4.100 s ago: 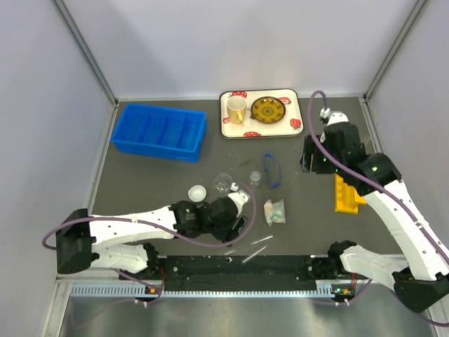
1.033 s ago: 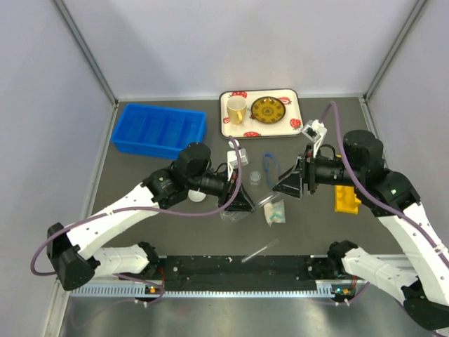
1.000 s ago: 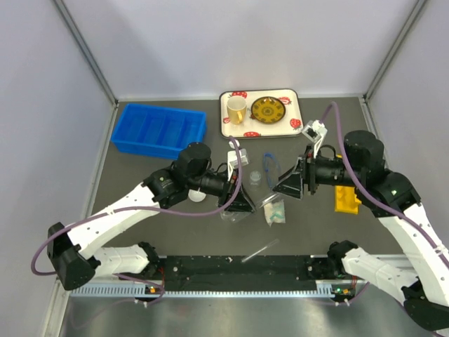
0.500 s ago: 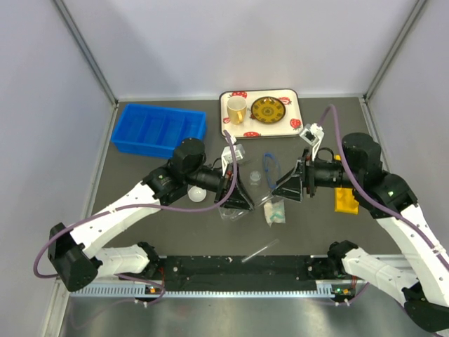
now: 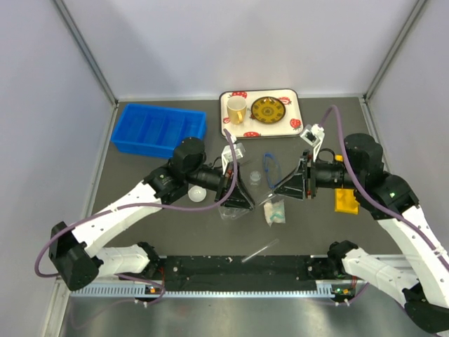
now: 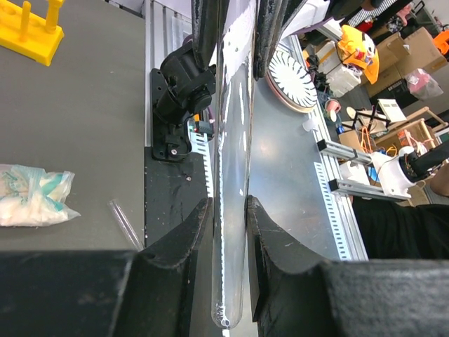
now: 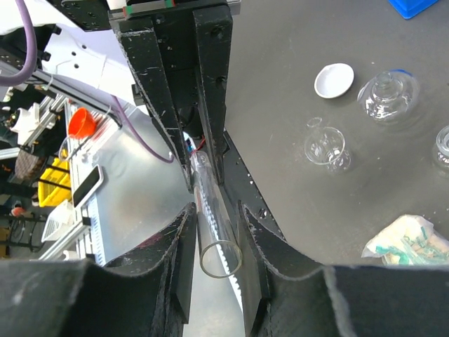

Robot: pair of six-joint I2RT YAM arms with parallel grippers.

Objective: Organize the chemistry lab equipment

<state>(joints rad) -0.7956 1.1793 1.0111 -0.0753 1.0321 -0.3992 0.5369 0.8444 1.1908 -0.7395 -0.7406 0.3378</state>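
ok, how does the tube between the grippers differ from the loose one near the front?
The held tube is airborne; the loose tube lies flat on the table. Both the left gripper and right gripper clamp the held tube; nothing touches the loose tube. Both thin, clear.

The right gripper (image 7: pixel 215 214), wide a second ago, now pinches the open end of the test tube (image 7: pixel 209 186); the left gripper (image 6: pixel 229 205) has lifted it off the table (image 5: pixel 140 189).
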